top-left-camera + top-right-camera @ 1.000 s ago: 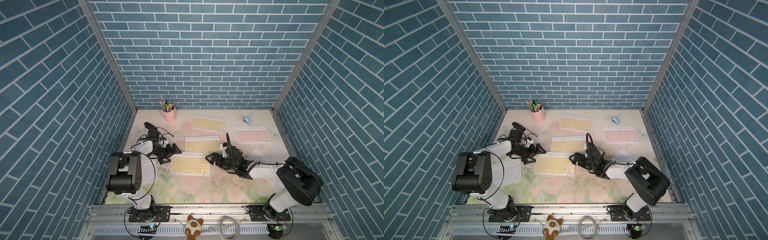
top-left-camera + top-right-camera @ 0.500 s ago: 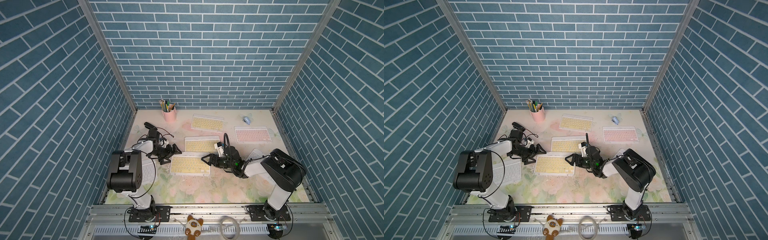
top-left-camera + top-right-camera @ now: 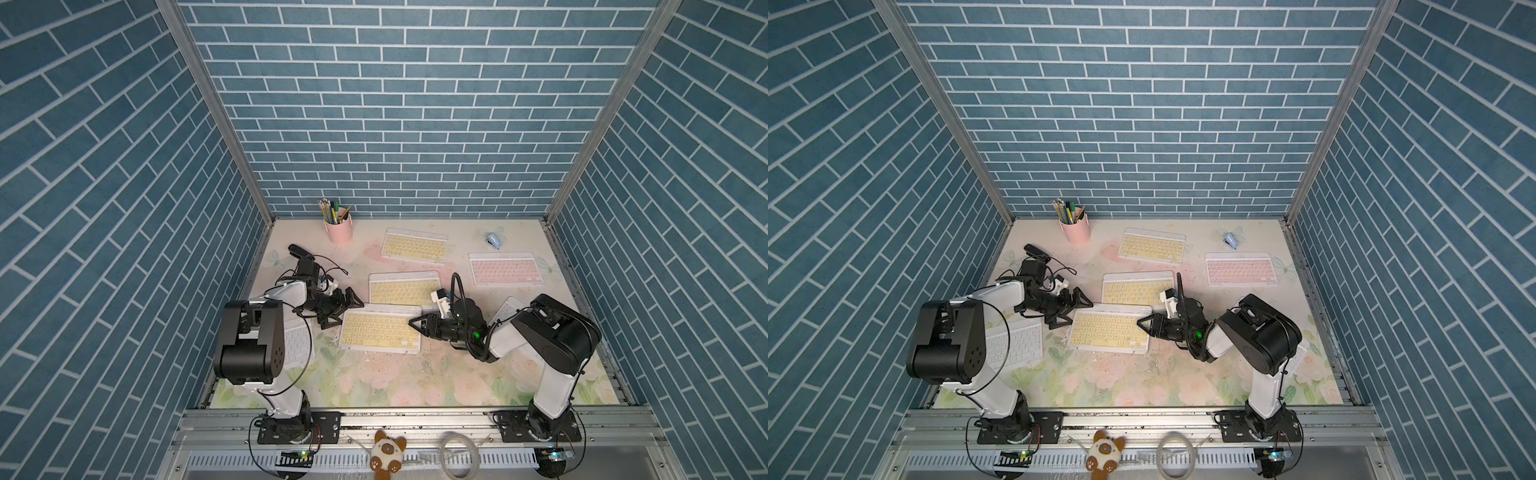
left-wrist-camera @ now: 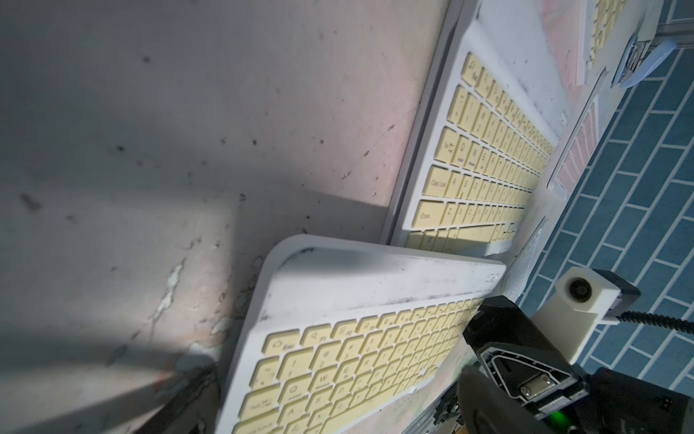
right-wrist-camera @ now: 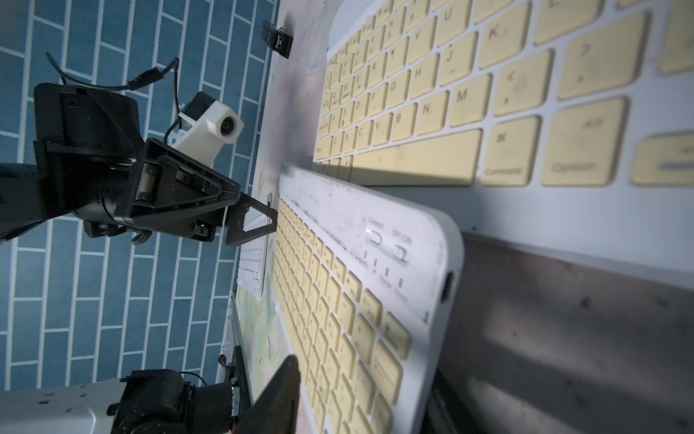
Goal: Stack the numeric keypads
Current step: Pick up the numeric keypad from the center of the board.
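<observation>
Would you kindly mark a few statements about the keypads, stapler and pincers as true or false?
1. The pen cup stands near the back wall. True.
2. Two keypads have pink keys. False: only one pink keypad shows.
3. The left pincer is open. True.
4. The blue stapler lies on a keypad. False: it lies on the mat, apart from them.
5. The right pincer is at the front yellow keypad's edge. True.

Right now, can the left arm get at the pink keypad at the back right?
Probably not. The pink keypad lies far right, past the middle yellow keypad and the right arm; the left claw, open, sits at the left. The stretch looks too long.
</observation>
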### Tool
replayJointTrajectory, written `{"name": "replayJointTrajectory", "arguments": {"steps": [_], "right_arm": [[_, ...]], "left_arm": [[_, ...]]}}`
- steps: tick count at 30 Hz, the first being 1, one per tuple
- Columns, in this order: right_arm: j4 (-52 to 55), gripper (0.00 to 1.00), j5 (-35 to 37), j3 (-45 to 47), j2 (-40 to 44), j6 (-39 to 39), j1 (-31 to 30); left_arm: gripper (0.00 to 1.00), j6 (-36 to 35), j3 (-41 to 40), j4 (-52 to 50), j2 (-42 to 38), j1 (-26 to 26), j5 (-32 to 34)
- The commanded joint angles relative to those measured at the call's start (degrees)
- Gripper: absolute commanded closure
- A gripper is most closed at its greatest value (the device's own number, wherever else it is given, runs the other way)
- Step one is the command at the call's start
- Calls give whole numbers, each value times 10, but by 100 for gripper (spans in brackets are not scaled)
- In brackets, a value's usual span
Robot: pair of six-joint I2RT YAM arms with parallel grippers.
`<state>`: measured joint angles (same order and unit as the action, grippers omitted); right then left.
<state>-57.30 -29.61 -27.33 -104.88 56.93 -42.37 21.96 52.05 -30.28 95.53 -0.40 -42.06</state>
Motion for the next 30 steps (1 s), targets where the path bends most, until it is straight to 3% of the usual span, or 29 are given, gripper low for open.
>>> {"name": "replayJointTrajectory", "arguments": {"steps": [1, 6, 16, 22, 30], "right_arm": [[4, 65, -13, -5, 21, -10, -2], [63, 85, -13, -23, 50, -42, -2], [131, 100, -41, -73, 112, -58, 18], [135, 100, -98, -121, 124, -38, 64], [104, 100, -231, -171, 110, 19, 161]], "left_arm": [[1, 1, -6, 3, 3, -6, -20], [0, 4, -10, 5, -7, -6, -25], [0, 24, -2, 29, -95, 8, -36], [0, 63, 46, 39, -172, 8, -21], [0, 102, 47, 97, -178, 7, -32]]}}
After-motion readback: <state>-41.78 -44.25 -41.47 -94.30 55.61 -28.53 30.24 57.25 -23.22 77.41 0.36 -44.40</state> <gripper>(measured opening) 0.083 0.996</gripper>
